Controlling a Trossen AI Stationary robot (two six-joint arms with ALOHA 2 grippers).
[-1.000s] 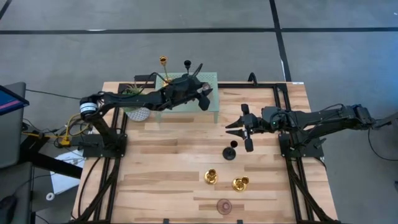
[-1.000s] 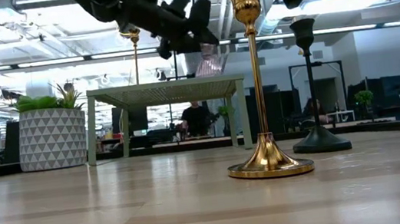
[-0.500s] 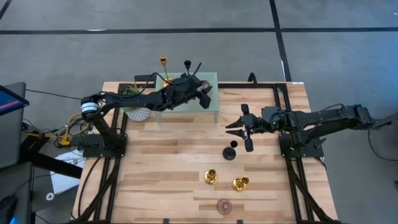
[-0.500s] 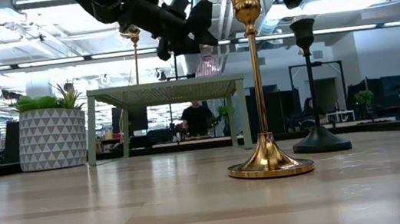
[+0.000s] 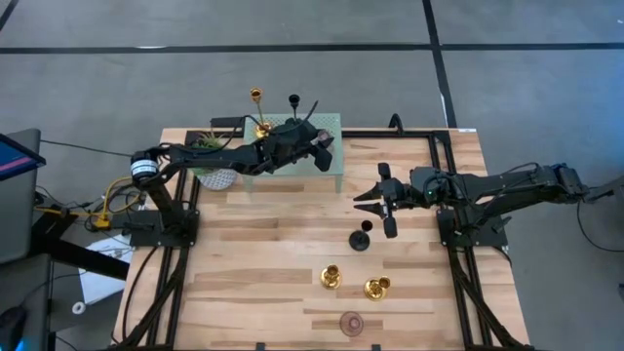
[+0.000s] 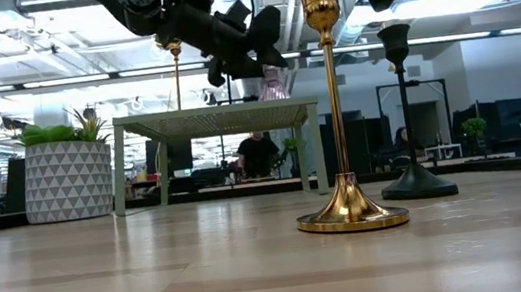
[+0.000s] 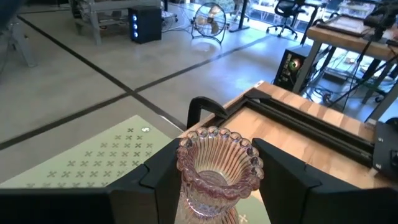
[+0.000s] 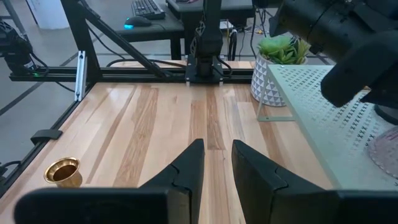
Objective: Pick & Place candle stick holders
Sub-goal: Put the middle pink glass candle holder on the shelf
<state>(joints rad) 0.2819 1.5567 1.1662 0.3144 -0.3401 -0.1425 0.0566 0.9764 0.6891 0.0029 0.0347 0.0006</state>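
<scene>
My left gripper (image 5: 318,146) is over the green perforated stand (image 5: 336,171) at the table's far middle, shut on a squat pink ribbed holder (image 7: 217,168), which also shows in the low view (image 6: 271,86). A tall gold holder (image 5: 256,97) and a black one (image 5: 293,100) stand by their bases on the stand's far part. My right gripper (image 5: 375,201) is open and empty, to the stand's right. On the table stand a black holder (image 5: 362,237), two gold holders (image 5: 331,277) (image 5: 376,288) and a second pink one (image 5: 351,323). My left gripper pinches the pink holder's ribbed body (image 7: 186,186), below its beaded rim, between its two fingers (image 7: 155,180). The fingers come from the table's left, slanting down. The holder is upright, just at the stand's top (image 6: 216,114); whether its base touches, I cannot tell.
A potted green plant in a white patterned pot (image 6: 65,177) stands at the stand's left end. Dark rails (image 5: 444,185) run along the table's left and right sides. Bare wood (image 5: 253,253) lies between the stand and the near holders.
My left gripper has gone a little toward the table's far edge over the stand and slightly down, with the pink holder staying upright in its hold.
</scene>
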